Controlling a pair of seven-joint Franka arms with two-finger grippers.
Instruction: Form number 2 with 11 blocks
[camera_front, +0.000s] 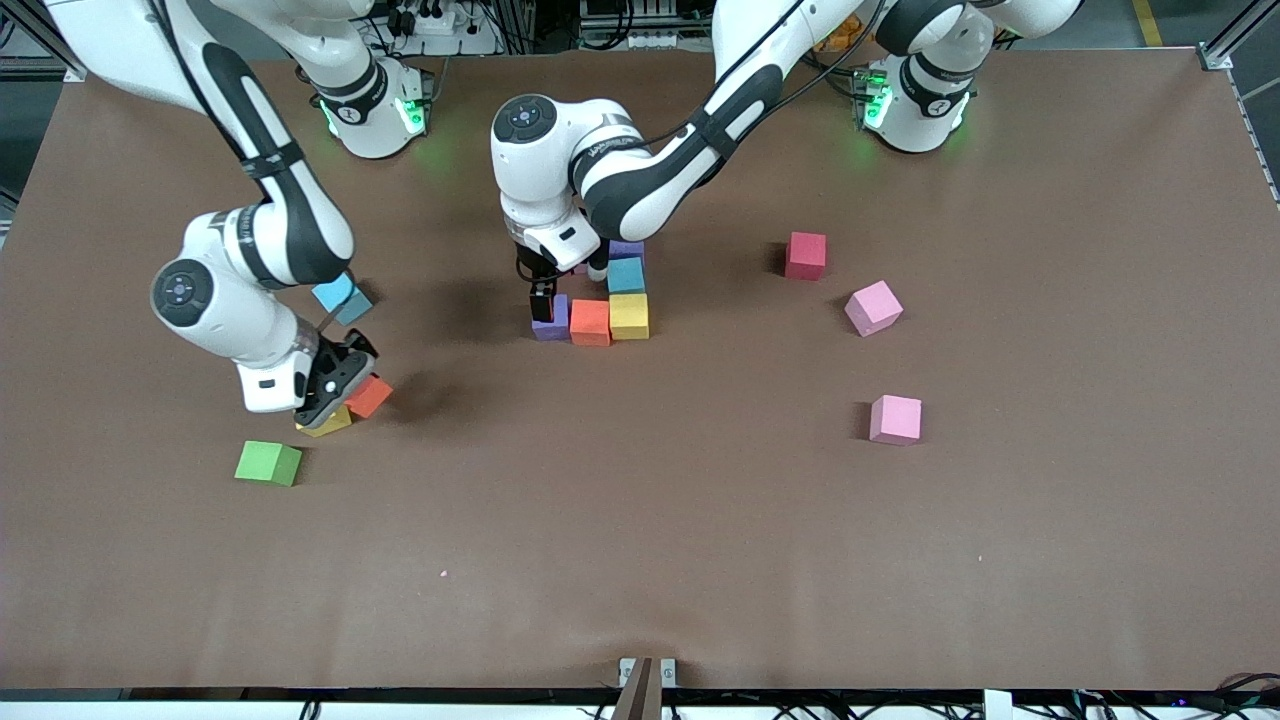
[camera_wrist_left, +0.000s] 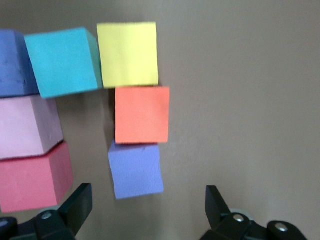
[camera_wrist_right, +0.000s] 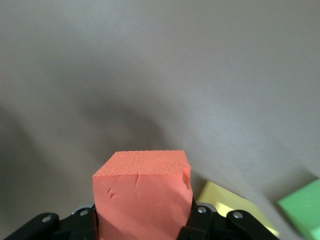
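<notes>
The 2 (camera_front: 600, 295) is partly built near the table's middle: its row nearest the front camera reads purple cube (camera_front: 551, 318), orange cube (camera_front: 590, 322), yellow cube (camera_front: 629, 315), touching in a line, with a blue cube (camera_front: 626, 274) and another purple one (camera_front: 627, 248) stacked up the column at the yellow end. The left wrist view also shows a pale pink and a red cube beside that column, mostly hidden under the arm in the front view

The left gripper (camera_front: 545, 300) is already well above the purple cube with its jaws spread wide and nothing between them, so that cube looks just set down

The right gripper (camera_front: 335, 385) is clamped on a second orange cube (camera_front: 369, 395), lifted just over a loose yellow cube (camera_front: 326, 423) toward the right arm's end, near the green cube (camera_front: 268, 463)

Loose on the table: a light blue cube (camera_front: 340, 298), a red cube (camera_front: 805, 255), 2 pink cubes (camera_front: 873, 307) (camera_front: 895, 419)

Step in hand, as I judge it: placing finished by the left arm, carry started by the right. Next the left gripper should move clear so the orange cube can come in square against the digit without nudging its neighbours
</notes>
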